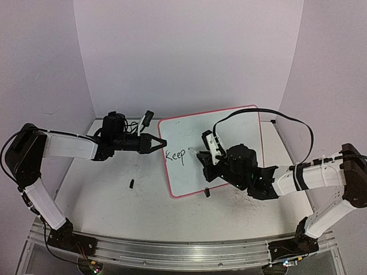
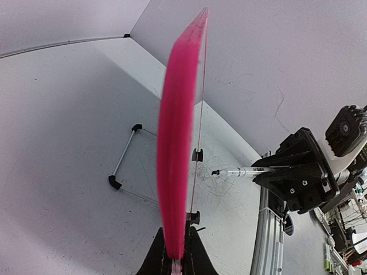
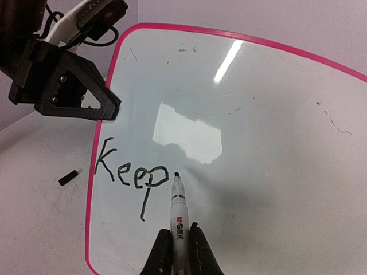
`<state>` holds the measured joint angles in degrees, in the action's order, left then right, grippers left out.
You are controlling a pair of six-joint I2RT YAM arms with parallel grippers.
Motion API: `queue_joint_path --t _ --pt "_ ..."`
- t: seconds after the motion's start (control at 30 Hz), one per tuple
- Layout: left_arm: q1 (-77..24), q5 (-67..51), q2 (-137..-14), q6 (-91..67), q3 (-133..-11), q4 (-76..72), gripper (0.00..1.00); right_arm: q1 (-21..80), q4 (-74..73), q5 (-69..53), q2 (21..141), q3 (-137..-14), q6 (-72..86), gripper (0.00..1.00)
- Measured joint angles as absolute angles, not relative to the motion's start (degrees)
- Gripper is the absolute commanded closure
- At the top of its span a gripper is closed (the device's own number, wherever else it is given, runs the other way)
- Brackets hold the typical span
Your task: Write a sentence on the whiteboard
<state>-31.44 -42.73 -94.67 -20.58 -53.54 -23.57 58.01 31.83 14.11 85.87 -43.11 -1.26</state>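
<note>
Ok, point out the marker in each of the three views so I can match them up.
Top external: the marker is mid-frame, just right of "Keep".
Left wrist: the marker is right of centre, lying horizontal, its tip pointing left toward the edge-on whiteboard.
Right wrist: the marker is at bottom centre, upright, its tip beside the "p".
Shared landmark: the whiteboard's pink rim.

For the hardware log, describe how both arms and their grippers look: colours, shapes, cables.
The left arm and right arm share white tubular links between bulky black joint housings. The left gripper and right gripper are black, with angular tapering jaws showing screw heads, and a white camera bracket beside each. A thin black cable loops above the right arm.
</note>
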Motion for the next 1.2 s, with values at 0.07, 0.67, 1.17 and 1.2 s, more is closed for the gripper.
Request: queue_joint_path --t 0.07,0.67,1.17,1.2 --pt "-31.4 -42.7 -94.7 -20.5 -53.5 -23.6 0.95 58.2 31.6 14.3 86.3 -43.1 -1.3 1.0" --pt "-31.4 -42.8 -94.7 -20.2 -53.5 -23.6 0.97 59.0 31.2 15.2 86.4 -43.1 -1.3 1.0" --pt "-31.4 -42.8 -94.6 -19.9 -53.5 -23.5 0.97 59.5 30.7 20.0 85.7 -43.4 -2.0 1.0" --pt "-31.4 -42.8 -94.6 -19.9 -53.5 -23.5 0.97 59.5 30.7 20.0 85.7 -43.4 -2.0 1.0"
